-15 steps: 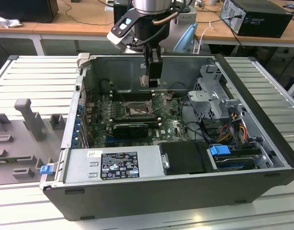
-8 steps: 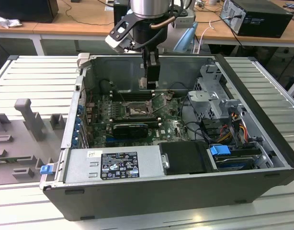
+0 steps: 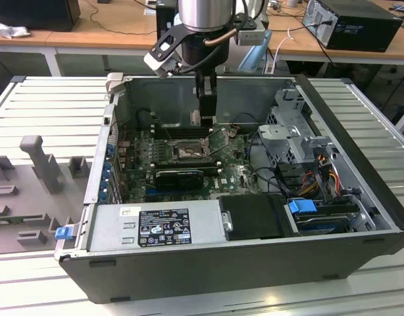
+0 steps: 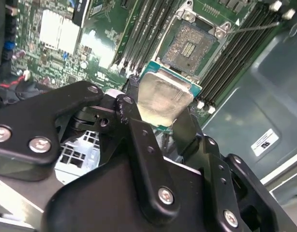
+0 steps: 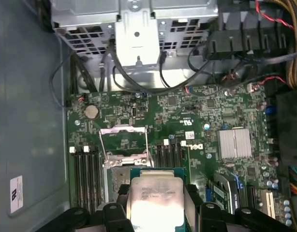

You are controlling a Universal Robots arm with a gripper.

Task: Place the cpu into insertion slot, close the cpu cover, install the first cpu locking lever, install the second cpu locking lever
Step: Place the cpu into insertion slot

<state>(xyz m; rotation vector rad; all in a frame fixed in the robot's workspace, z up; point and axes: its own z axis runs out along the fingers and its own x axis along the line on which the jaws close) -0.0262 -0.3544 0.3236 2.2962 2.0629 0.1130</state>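
My gripper (image 3: 205,118) hangs inside the open computer case, above the green board and just behind the insertion slot (image 3: 187,153). It is shut on the cpu (image 4: 164,96), whose silvery metal face shows between the black fingers (image 4: 131,92) in both wrist views. The cpu (image 5: 155,200) is held clear of the board, not touching the slot. The slot (image 4: 189,46) lies open with its tan-grey pin field bare. The cpu cover (image 5: 123,141) stands swung up off the slot. A thin locking lever (image 4: 257,27) sticks out beside the slot.
Long black memory slots (image 4: 143,29) flank the slot on both sides. A finned silver heatsink (image 5: 234,143) sits on the board. The drive cage (image 3: 291,128) with cables, the power supply (image 3: 156,227) and the case's back wall (image 3: 176,99) close in the space.
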